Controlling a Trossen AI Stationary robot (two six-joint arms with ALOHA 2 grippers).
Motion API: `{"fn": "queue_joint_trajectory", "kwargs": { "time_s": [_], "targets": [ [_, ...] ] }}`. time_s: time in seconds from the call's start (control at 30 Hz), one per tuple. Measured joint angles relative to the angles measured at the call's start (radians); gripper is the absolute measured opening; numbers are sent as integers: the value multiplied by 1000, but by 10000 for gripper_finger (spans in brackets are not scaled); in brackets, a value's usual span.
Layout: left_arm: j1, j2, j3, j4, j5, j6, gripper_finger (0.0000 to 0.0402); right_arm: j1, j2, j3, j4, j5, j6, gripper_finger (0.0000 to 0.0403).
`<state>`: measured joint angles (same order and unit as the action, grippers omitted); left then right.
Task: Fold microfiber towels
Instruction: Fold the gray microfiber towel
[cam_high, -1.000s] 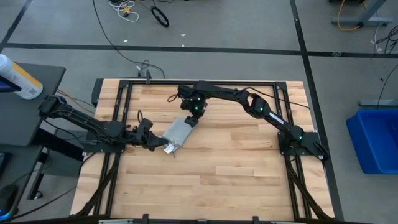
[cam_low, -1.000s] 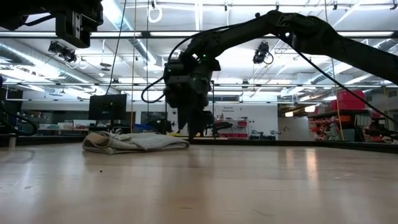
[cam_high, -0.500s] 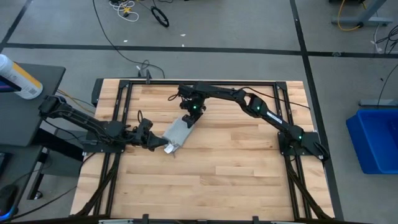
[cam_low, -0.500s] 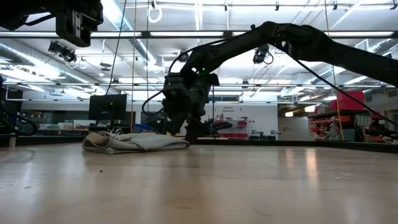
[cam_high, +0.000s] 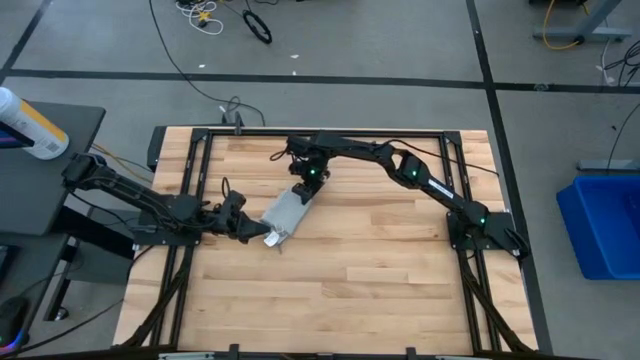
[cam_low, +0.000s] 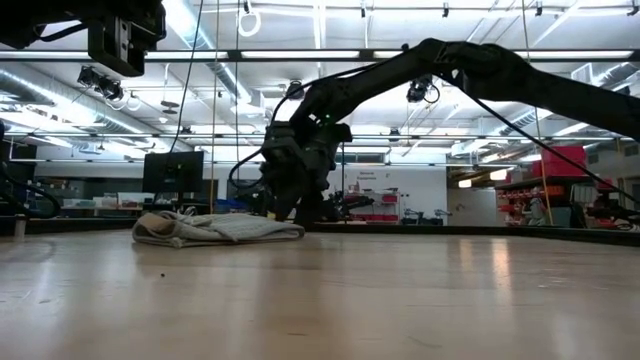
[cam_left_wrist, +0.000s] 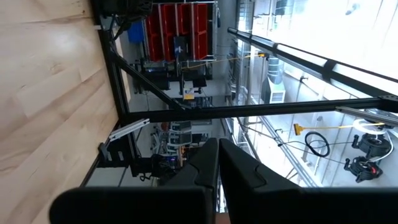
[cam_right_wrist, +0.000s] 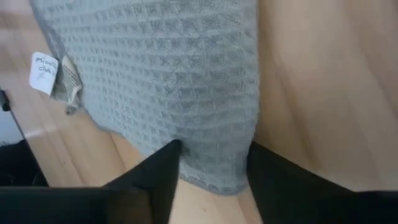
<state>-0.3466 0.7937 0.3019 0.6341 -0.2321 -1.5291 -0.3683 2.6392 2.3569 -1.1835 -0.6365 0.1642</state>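
Observation:
The grey-blue ribbed towel (cam_high: 285, 211) lies folded and flat on the wooden table, with its white tag (cam_right_wrist: 46, 73) at the near-left corner. It also shows in the low view (cam_low: 215, 228). My right gripper (cam_high: 305, 190) is open and low over the towel's far end (cam_right_wrist: 211, 177). One finger (cam_right_wrist: 152, 177) stands at the towel's edge and the other (cam_right_wrist: 280, 186) over bare wood beside it. My left gripper (cam_high: 262, 234) is shut and is held level, high above the table. No towel shows between its fingers in the left wrist view (cam_left_wrist: 217, 146). My right gripper comes from above, slanting down, astride the towel's far end (cam_right_wrist: 214, 174); I cannot tell whether its fingers touch the cloth. My left gripper is well above the towel and does not touch it.
A black metal frame (cam_high: 320, 133) runs around the table. There is bare wood to the right of the towel and toward the near edge (cam_high: 380, 280). A blue bin (cam_high: 605, 225) stands on the floor off the table's right side.
My right gripper has gone down toward the towel's far end and tipped over it. The towel has kept still.

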Motion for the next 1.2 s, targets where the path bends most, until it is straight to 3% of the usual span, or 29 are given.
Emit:
{"fn": "queue_joint_trajectory", "kwargs": {
  "time_s": [0.3,0.87,1.07,1.2],
  "targets": [
    [0,0,0,-25,-6,-3,18,2,2,-2,32,-15,-6,16],
    [0,0,0,-65,-24,-4,18,71,-113,-1,36,250,1,6],
    [1,14,0,-287,-86,-117,6,77,-116,-1,29,263,-7,6],
    [40,64,0,-319,-60,-61,4,71,-123,-1,30,263,-27,6]
  ]
}}
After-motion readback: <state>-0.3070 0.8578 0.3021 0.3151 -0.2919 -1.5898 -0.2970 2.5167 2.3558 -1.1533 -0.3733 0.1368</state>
